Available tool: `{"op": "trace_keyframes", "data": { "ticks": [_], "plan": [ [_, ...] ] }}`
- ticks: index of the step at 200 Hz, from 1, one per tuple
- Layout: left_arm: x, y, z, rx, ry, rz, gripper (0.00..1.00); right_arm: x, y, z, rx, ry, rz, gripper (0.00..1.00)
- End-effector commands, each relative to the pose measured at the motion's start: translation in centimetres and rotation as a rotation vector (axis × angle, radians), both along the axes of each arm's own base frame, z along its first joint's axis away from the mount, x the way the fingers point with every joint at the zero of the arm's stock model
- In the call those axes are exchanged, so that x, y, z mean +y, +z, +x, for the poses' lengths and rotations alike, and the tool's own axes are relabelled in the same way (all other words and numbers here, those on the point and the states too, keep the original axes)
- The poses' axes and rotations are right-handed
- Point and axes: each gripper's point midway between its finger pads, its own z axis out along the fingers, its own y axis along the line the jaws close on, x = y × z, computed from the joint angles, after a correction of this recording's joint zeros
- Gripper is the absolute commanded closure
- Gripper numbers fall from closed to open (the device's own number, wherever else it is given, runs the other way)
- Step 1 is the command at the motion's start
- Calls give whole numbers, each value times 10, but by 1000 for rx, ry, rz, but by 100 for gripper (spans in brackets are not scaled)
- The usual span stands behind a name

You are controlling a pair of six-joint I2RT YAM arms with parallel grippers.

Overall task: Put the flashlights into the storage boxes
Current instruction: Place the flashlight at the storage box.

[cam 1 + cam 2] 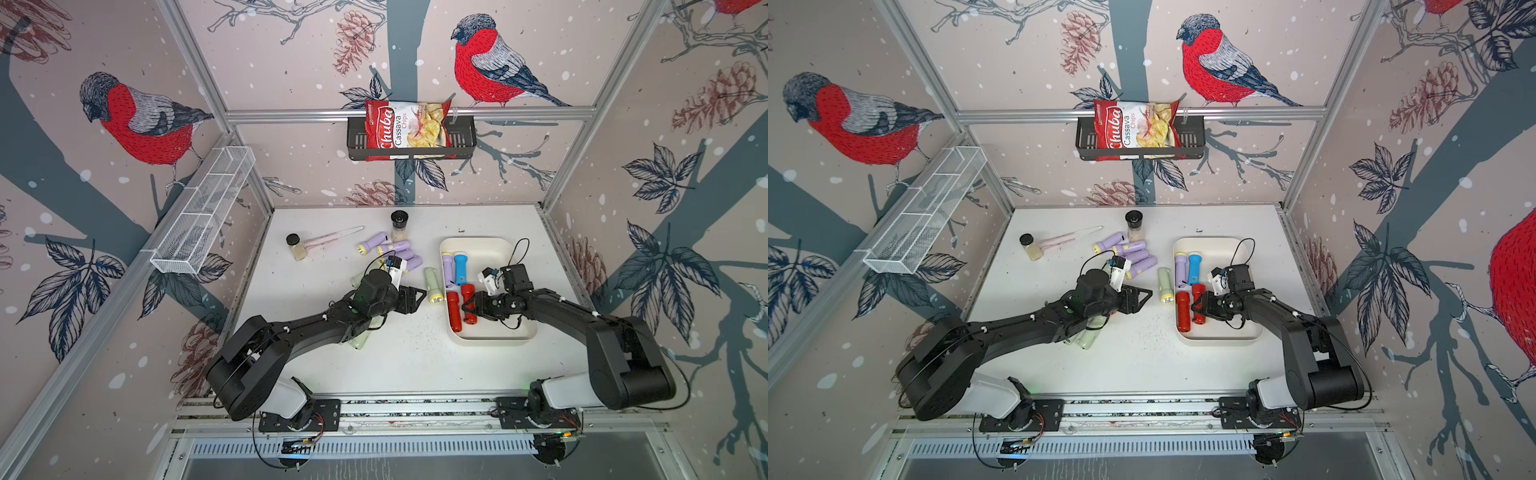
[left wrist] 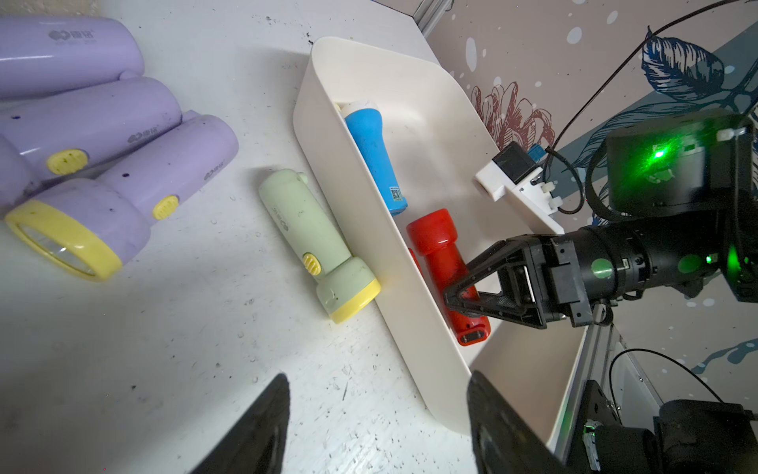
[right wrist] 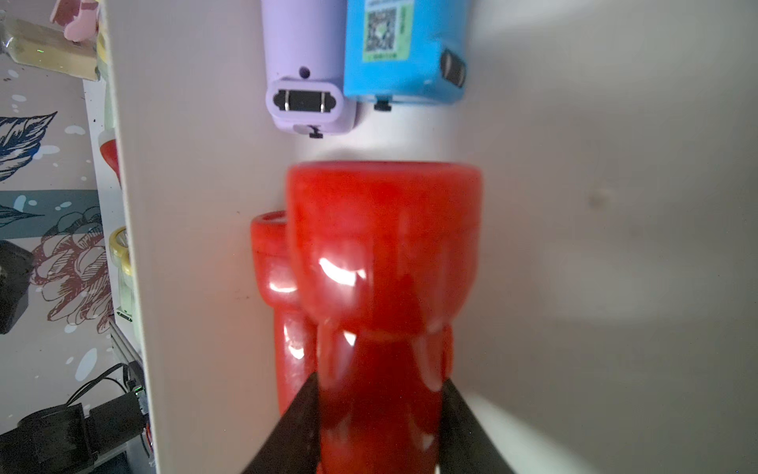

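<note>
Right gripper [image 1: 467, 306] is reaching into the cream tray [image 1: 490, 338] and clamping a red flashlight [image 1: 468, 291] by its body. The right wrist cam is showing the black fingers [image 3: 301, 414] pressing on both sides, w/ the torch's head overlapping a second red flashlight [image 3: 270, 266] lying alongside. Both top views are missing that contact, since the gripper's covering it. Past the red pair, a lilac flashlight [image 3: 305, 61] and a blue flashlight [image 3: 402, 49] are lying side by side, tails toward the reds. The left wrist cam is catching the blue one, but the tray wall is hiding nearly all of the lilac. Left gripper [image 2: 377, 375] is hanging over the table [image 1: 415, 365] w/ jaws wide, nothing btwn them. A pale green flashlight [image 2: 311, 242] is lying on the table just beside the tray's outer wall. A bunch of lilac flashlights [image 1: 399, 253] is sitting near it, away from the tray. Another green flashlight [image 1: 359, 338] is peeking from under the left arm, in top views only.
</note>
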Motion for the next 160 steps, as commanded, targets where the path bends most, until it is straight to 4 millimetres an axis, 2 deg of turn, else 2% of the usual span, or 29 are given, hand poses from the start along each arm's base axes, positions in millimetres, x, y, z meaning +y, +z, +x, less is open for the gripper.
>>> {"op": "trace_keyframes", "data": {
  "ticks": [1,69,100,127,133,137,146,160],
  "plan": [
    [-3,10,4,-39,-3,-18,33,3,5,-2,-8,22,9,43],
    [0,13,3,-44,6,-11,33,-7,16,6,-45,-17,-63,37],
    [6,12,4,-29,33,17,32,-8,33,16,-124,-24,-163,35],
    [24,10,1,2,81,78,32,14,70,24,-284,17,-212,35],
    [29,9,0,15,92,93,33,21,75,25,-315,32,-216,35],
    [33,8,-1,23,101,103,32,27,88,25,-363,40,-203,35],
    [41,7,-6,44,114,126,32,41,100,24,-428,70,-185,35],
    [55,0,-15,83,125,187,33,60,115,22,-507,106,-148,35]
  ]
}}
